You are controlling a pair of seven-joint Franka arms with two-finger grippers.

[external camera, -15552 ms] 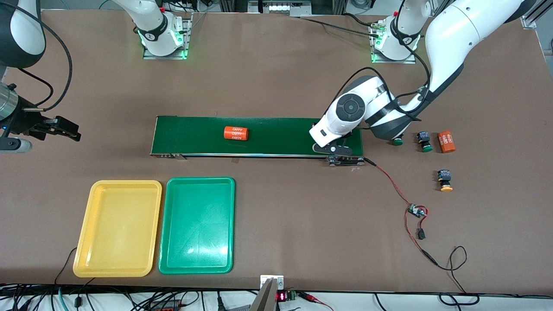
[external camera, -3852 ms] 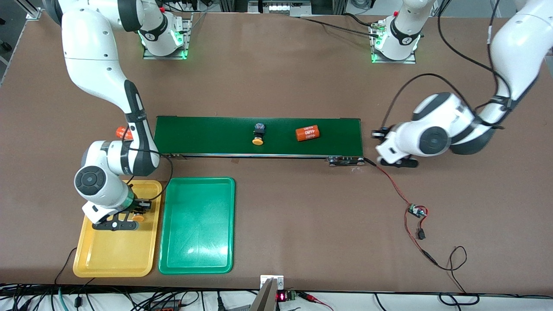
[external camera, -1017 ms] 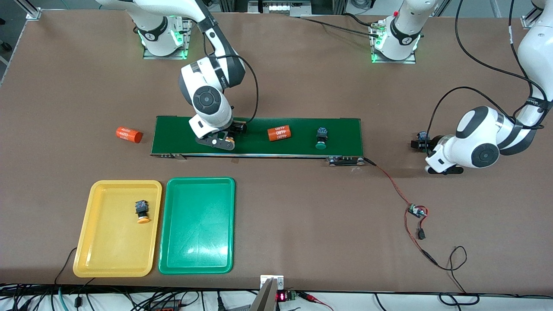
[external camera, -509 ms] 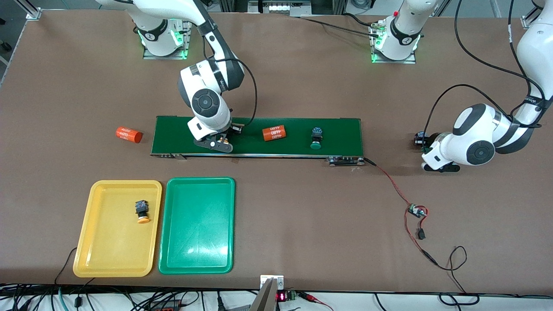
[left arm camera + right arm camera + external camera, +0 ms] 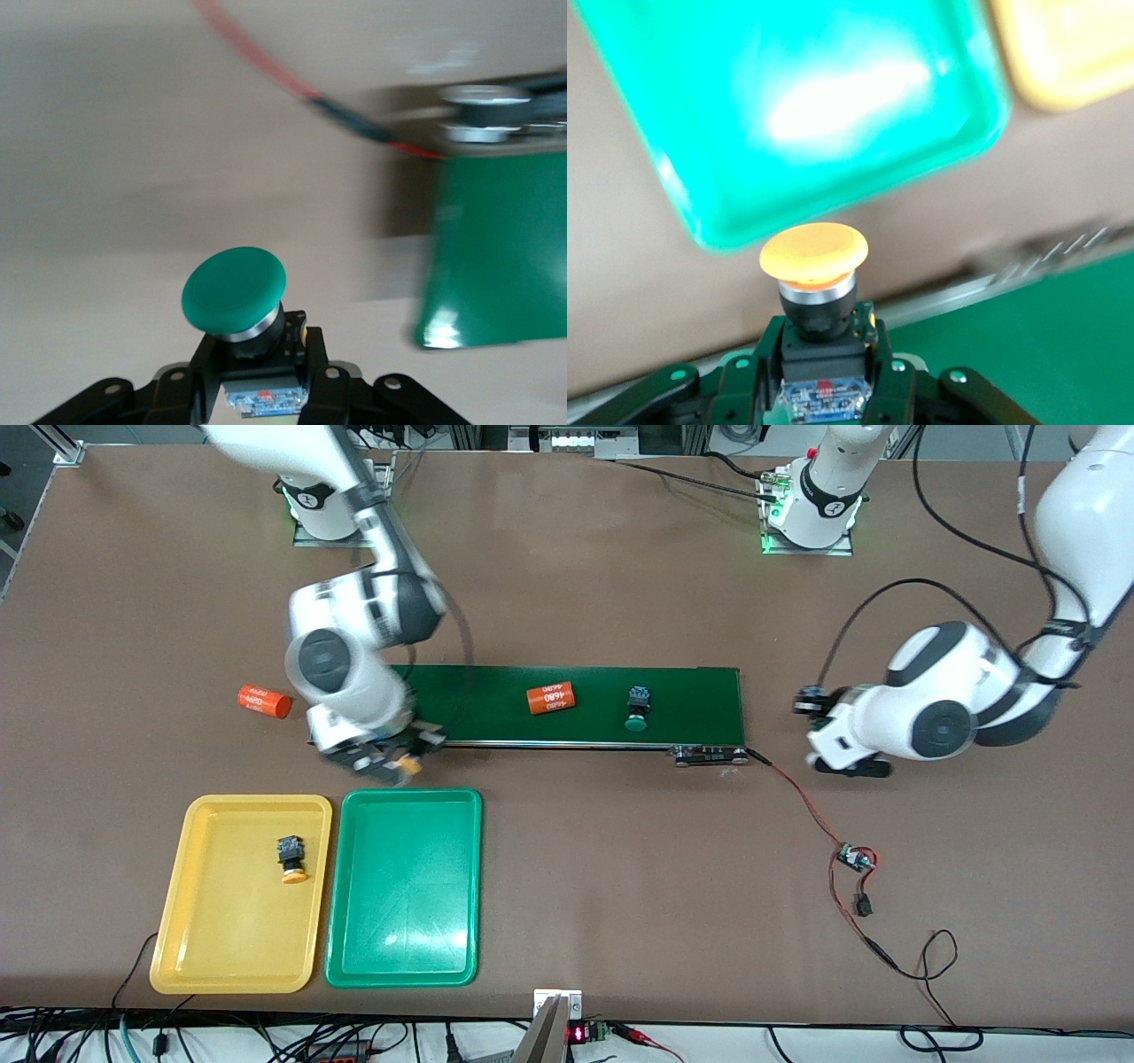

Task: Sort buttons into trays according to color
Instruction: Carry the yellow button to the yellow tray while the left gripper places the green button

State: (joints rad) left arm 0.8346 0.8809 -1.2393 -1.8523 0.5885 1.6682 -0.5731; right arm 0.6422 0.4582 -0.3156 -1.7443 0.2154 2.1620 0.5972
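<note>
Orange button (image 5: 814,252) sits clamped in my right gripper (image 5: 390,760) over the belt (image 5: 585,704) edge; my left gripper (image 5: 257,390) grips a green button (image 5: 235,290).

My right tool (image 5: 824,354) hangs over the bench (image 5: 567,584), between the belt (image 5: 691,686) and the two trays, clamped on the carried button (image 5: 815,252). Below it, nearer the front camera, lies the inner tray (image 5: 403,976). Beside that tray, toward the right arm's end, is the outer tray (image 5: 244,983), with the tray button (image 5: 291,859) in it. The loose cylinder (image 5: 264,701) lies on the bench beside this tool, off the belt. Between my tools, the belt cylinder (image 5: 550,698) and the belt button (image 5: 636,708) sit on the belt. My left tool (image 5: 252,354) hangs off the belt's other end, gripping the gripped button (image 5: 235,292).
</note>
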